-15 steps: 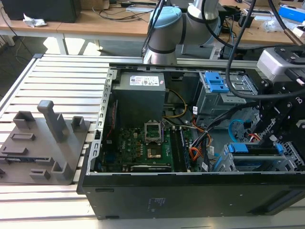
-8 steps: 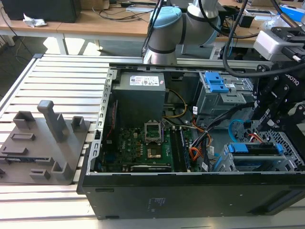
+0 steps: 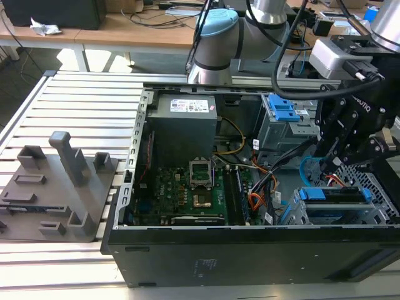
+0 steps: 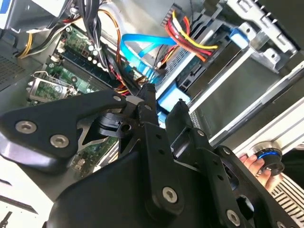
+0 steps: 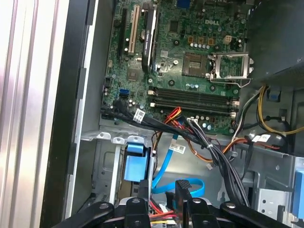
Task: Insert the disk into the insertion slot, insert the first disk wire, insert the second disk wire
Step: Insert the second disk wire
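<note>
In the case, your disk already sits in the slot, at the exterior view's right. The red-orange first wire seems to reach it. The blue second wire loops loose, apparently unplugged. Your gripper hovers at its end; it is partly open.

One computer case holds one motherboard, one power supply, one light-blue data cable, one silver perforated cage and one grey cage.
</note>
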Controlling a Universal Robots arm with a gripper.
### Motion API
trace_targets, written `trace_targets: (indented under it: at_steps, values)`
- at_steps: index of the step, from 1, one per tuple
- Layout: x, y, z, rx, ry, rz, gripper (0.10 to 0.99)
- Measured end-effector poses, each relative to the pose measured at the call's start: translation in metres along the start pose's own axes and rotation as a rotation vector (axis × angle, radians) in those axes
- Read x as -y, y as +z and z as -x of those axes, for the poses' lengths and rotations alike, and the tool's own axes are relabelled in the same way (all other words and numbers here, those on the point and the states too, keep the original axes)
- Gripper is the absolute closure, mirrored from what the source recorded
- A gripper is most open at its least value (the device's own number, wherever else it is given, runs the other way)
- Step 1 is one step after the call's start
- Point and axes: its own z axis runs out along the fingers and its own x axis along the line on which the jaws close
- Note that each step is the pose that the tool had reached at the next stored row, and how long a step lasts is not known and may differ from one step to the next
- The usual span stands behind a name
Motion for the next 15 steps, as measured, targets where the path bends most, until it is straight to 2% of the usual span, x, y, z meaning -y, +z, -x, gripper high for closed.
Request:
trace_targets:
  at_steps: [3,6,9,15]
  values:
    - [-0.0048,0.002,0.0005,0.0,-0.011,0.0,0.725]
    - [-0.0045,0.0028,0.0022,-0.0013,-0.043,-0.001,0.725]
    - [-0.0008,0.0031,0.0074,-0.002,-0.051,-0.001,0.725]
    - [0.0079,0.0068,0.0079,-0.005,-0.055,0.0,0.725]
